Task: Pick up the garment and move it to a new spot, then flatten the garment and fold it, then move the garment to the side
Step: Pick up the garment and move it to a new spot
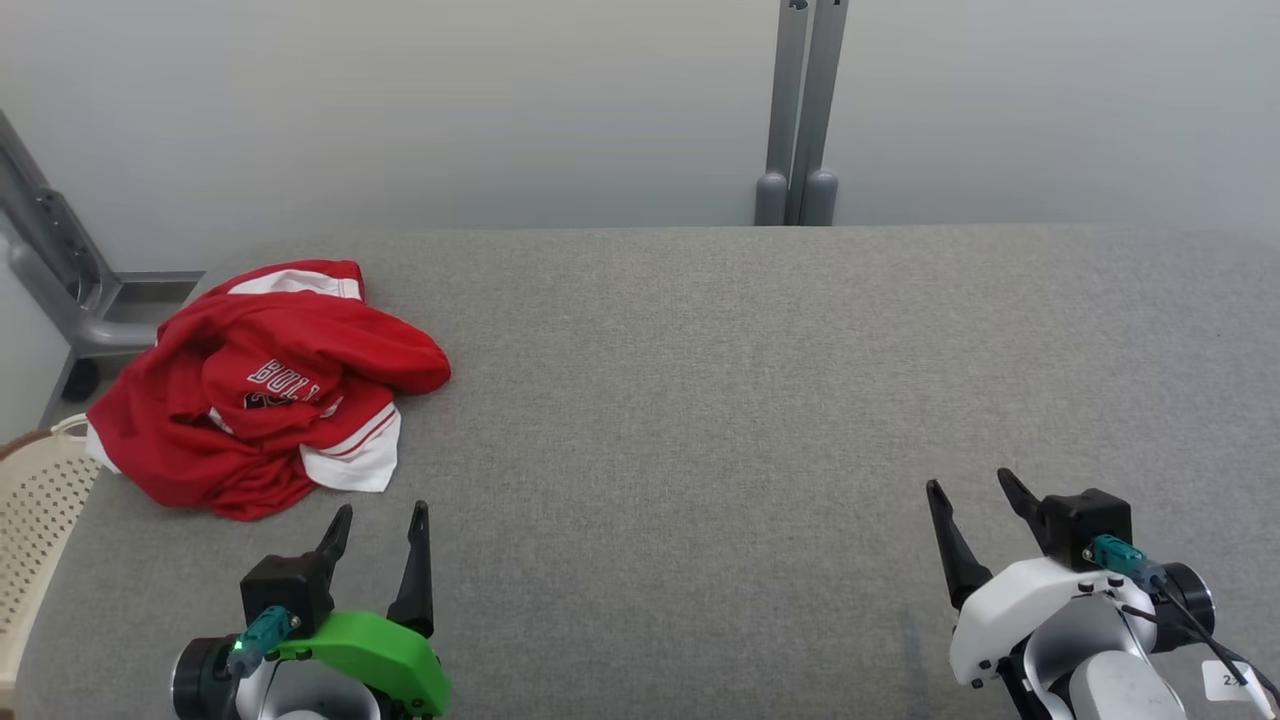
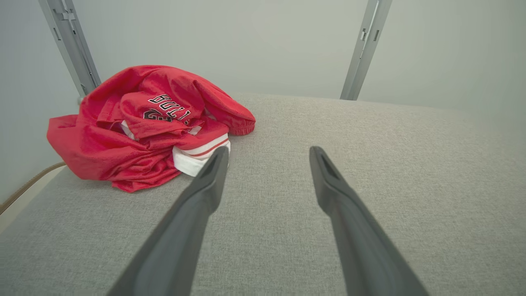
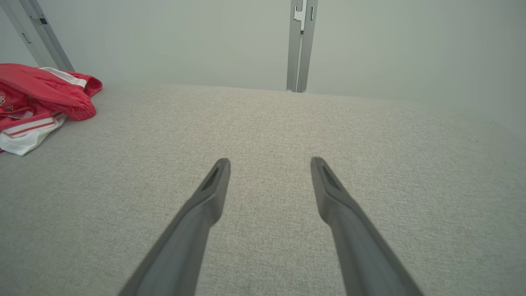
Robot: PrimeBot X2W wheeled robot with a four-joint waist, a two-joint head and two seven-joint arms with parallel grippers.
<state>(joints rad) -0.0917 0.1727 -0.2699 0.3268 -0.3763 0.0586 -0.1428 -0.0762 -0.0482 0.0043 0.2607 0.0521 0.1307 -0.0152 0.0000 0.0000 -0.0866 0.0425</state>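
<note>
You have the red sports garment (image 1: 270, 385) lying in a crumpled heap at the far left corner of the grey fabric-covered tabletop (image 1: 700, 400), with its left side reaching the tabletop's left edge. It is bunched and folded over itself. White trim with a thin red stripe shows along the side facing you and again at the far side, and part of some white lettering is readable on top.

Your left gripper (image 1: 382, 508), the one with the green housing, sits over the near edge towards the left corner. Its two dark fingers are spread apart with nothing between them. The garment is just beyond those fingertips, near but not touching. In the left wrist view, one fingertip (image 2: 222, 154) lines up with the white hem, while the head view shows bare grey fabric between them.

Your right gripper (image 1: 970, 481), with the white housing, is over the near edge towards the right corner, well apart from the garment. Its fingers are also spread wide and empty, and they point over bare tabletop. In the right wrist view the garment (image 3: 37, 94) lies off at the far left.

Beyond the far edge, a pair of grey metal posts (image 1: 800, 110) stands against the pale wall. A cream perforated plastic basket (image 1: 35, 520) sits just off the left edge, below the garment's corner.
</note>
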